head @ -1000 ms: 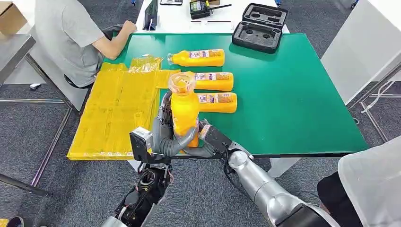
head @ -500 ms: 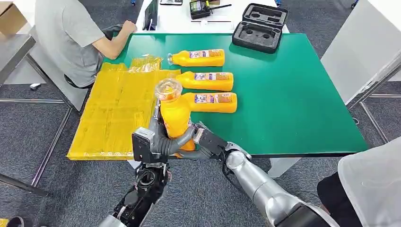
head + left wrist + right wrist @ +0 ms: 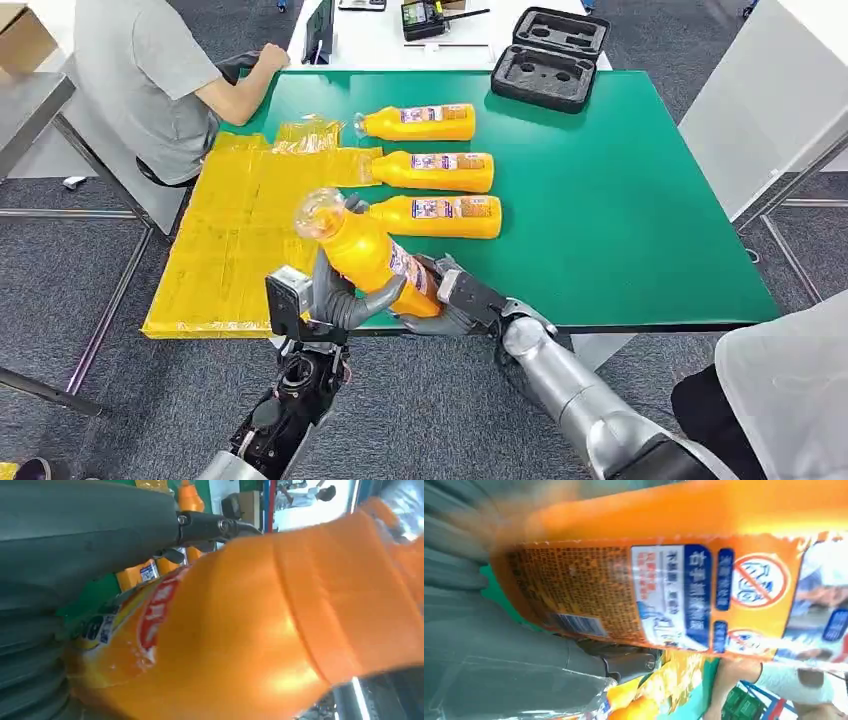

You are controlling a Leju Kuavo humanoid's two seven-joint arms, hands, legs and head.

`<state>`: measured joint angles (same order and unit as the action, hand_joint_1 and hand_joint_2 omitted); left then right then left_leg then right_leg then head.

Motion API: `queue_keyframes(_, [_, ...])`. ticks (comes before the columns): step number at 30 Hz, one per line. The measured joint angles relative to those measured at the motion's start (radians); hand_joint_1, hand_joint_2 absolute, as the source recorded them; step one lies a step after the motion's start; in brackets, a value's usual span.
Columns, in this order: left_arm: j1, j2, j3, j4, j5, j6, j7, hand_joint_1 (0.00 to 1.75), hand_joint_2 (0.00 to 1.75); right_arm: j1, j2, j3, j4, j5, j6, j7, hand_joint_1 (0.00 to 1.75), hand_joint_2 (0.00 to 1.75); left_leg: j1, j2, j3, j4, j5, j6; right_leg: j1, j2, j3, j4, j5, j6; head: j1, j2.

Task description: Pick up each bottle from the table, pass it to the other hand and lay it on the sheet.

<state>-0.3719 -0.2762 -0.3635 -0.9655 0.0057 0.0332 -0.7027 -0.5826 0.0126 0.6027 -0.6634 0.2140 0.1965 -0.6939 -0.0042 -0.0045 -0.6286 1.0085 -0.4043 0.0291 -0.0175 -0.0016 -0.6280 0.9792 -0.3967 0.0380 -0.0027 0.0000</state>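
Orange juice bottle (image 3: 368, 252) leaned toward the yellow sheet (image 3: 245, 230) in the head view, above the green table's (image 3: 620, 220) near edge. The left hand (image 3: 345, 295) was open around it; the right hand (image 3: 450, 300) cupped its base. Three other bottles (image 3: 432, 164) lay in a row farther back, with bare green to their right. A person (image 3: 150, 70) sat at the far left corner.

In the left wrist view, an open finger reached past the bottle.

In the right wrist view, the label (image 3: 674, 595) faced the camera.

Green-topped table (image 3: 620, 200), centre. White table (image 3: 380, 45) behind it, on which a black moulded case (image 3: 550, 60) and a handheld device (image 3: 430, 18) are set. Grey carpet floor (image 3: 60, 280). Seated person (image 3: 150, 80) at far left corner. White panel (image 3: 760, 110), right.
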Motion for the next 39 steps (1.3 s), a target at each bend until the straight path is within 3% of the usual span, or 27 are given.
queue_keyframes(1, [0.000,0.000,0.000,0.001,-0.001,-0.001,0.000,1.43,1.75,0.000,-0.005,-0.003,-0.001,0.004,-0.002,0.000,1.75,1.75,0.000,0.000,0.000,0.000,0.000,0.000,0.000,0.000,0.000,0.000,0.000,0.000,0.000,0.000])
queue_keyframes(2, [0.000,0.000,0.001,0.002,0.000,-0.006,0.000,1.75,1.75,-0.001,-0.010,-0.005,-0.001,0.005,-0.004,0.000,1.75,1.75,0.000,0.000,0.000,0.000,0.000,0.000,0.000,0.000,0.000,0.000,0.000,0.000,0.000,0.000])
queue_keyframes(12, [-0.001,0.002,0.021,0.019,0.018,-0.104,0.001,1.75,1.75,0.004,-0.045,-0.046,-0.020,0.000,-0.008,-0.004,1.75,1.75,0.000,0.000,0.000,0.000,0.000,0.000,0.000,0.000,0.000,0.000,0.000,0.000,0.000,0.000])
queue_keyframes(25, [-0.013,-0.022,0.101,0.078,0.111,-0.348,0.001,1.75,1.75,0.029,-0.043,-0.056,-0.031,-0.009,-0.011,-0.005,1.75,1.75,0.000,0.000,0.000,0.000,0.000,0.000,0.000,0.000,0.000,0.000,0.000,0.000,0.000,0.000])
queue_keyframes(27, [-0.013,-0.027,0.107,0.084,0.113,-0.376,0.001,1.75,1.75,0.030,-0.041,-0.058,-0.031,-0.010,-0.011,-0.007,1.48,1.75,0.000,0.000,0.000,0.000,0.000,0.000,0.000,0.000,0.000,0.000,0.000,0.000,0.000,0.000])
queue_keyframes(28, [-0.013,-0.030,0.111,0.086,0.113,-0.388,0.001,1.75,1.75,0.030,-0.039,-0.058,-0.031,-0.010,-0.011,-0.007,0.51,1.75,0.000,0.000,0.000,0.000,0.000,0.000,0.000,0.000,0.000,0.000,0.000,0.000,0.000,0.000])
queue_keyframes(29, [-0.013,-0.032,0.113,0.088,0.113,-0.395,0.001,1.75,1.75,0.030,-0.039,-0.058,-0.031,-0.010,-0.011,-0.007,0.00,1.75,0.000,0.000,0.000,0.000,0.000,0.000,0.000,0.000,0.000,0.000,0.000,0.000,0.000,0.000])
queue_keyframes(39, [-0.014,-0.040,0.138,0.092,0.123,-0.417,0.001,1.75,1.75,0.031,-0.029,-0.087,-0.023,-0.025,-0.059,-0.008,0.00,1.75,0.000,0.000,0.000,0.000,0.000,0.000,0.000,0.000,0.000,0.000,0.000,0.000,0.000,0.000])
